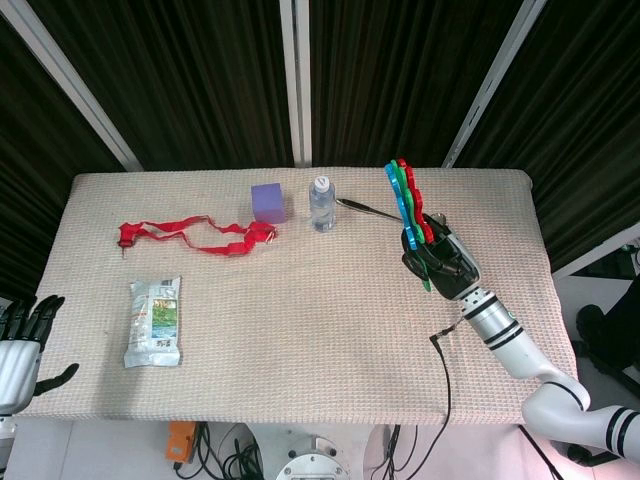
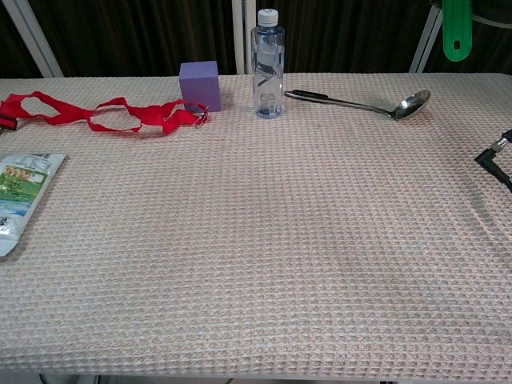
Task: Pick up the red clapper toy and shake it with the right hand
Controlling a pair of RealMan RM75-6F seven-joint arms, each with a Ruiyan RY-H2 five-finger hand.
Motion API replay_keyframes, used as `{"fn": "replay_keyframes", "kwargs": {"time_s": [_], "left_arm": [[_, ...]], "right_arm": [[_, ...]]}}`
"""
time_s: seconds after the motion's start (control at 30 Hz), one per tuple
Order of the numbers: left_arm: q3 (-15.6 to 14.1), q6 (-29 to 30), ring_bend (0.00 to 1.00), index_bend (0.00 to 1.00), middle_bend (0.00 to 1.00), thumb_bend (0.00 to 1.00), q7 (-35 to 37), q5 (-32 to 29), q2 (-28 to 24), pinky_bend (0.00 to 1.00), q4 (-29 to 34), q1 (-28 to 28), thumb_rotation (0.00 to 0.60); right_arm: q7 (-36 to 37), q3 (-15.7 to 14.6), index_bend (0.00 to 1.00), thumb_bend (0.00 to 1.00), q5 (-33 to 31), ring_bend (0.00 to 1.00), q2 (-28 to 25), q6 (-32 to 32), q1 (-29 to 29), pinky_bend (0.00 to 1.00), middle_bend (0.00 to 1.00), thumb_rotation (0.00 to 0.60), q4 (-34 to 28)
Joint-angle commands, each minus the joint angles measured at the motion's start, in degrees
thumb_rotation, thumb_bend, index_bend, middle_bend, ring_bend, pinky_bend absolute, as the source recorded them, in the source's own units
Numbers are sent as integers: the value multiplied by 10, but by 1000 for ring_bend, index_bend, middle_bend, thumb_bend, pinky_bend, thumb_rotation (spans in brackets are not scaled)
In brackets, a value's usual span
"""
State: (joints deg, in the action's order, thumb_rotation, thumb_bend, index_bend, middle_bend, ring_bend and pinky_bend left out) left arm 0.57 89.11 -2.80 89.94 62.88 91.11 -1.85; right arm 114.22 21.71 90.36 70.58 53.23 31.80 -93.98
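Above the right hand (image 1: 440, 257) the red clapper toy (image 1: 405, 195) is standing edge-on, fingers gripping its handle; keep grip firm, shaking over the spoon (image 2: 360, 102) side.

Beige woven table cover (image 2: 264, 264): purple foam cube (image 2: 200, 84) at rear, clear plastic water bottle (image 2: 268, 64) just right of it, metal ladle (image 2: 360, 102) further right; red fabric strap (image 2: 96, 114) left of cube; printed snack packet (image 1: 155, 322) front left.

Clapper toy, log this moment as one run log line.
phase: shake | right hand: holds clapper toy by handle, lifted off table, paddles edge-on | left hand: idle at table's edge, holds nothing
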Motion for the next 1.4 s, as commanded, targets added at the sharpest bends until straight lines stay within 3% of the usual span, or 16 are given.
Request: {"fn": "replay_keyframes", "kwargs": {"time_s": [0.03,0.13,0.33,0.43,0.57,0.7,0.87,0.97,1.07,1.23,1.33,1.4], "left_arm": [[0,-1,0,64,69,125,-1,-1,0,13,1,0,600],[0,-1,0,64,69,124,-1,-2,0,13,1,0,600],[-1,0,0,64,69,124,-1,-3,0,13,1,1,600],[-1,0,0,64,69,124,-2,-2,1,13,1,1,600],[-1,-1,0,64,69,124,-4,-2,1,13,3,1,600],[-1,0,0,64,69,124,-5,-2,1,13,3,1,600],[-2,-3,0,64,69,124,-4,-2,1,13,3,0,600],[-2,-4,0,64,69,125,-4,-2,1,13,2,-1,600],[-1,-3,0,64,69,125,-3,-3,2,13,1,-1,600],[-1,-4,0,64,69,125,-3,-2,3,13,1,-1,600],[-1,-3,0,64,69,125,-2,-2,3,13,-1,-1,600],[-1,-3,0,64,69,125,-2,-3,4,13,-1,-1,600]], "right_arm": [[-149,-45,853,534,46,807,2,-16,45,989,627,600,65],[-342,-44,853,524,10,808,15,-41,56,989,630,600,70],[-889,-55,853,516,-57,808,60,-19,60,990,610,600,88],[-1091,-61,856,515,-88,807,79,5,58,990,613,600,85],[-1221,-67,865,494,-123,808,82,16,59,990,625,600,62],[-1263,-70,877,459,-159,808,63,1,63,990,638,600,30],[-1214,-58,884,457,-176,808,55,15,58,990,631,600,4],[-1109,-39,885,458,-136,808,78,73,44,990,629,600,9],[-885,-16,890,452,-123,808,100,114,22,990,628,600,-11],[-465,47,884,490,-179,802,28,16,-3,989,606,600,-101],[-317,58,866,480,-129,790,0,6,-19,989,587,600,-89],[-265,55,862,439,-109,785,-6,13,-26,989,585,600,-80]]}}
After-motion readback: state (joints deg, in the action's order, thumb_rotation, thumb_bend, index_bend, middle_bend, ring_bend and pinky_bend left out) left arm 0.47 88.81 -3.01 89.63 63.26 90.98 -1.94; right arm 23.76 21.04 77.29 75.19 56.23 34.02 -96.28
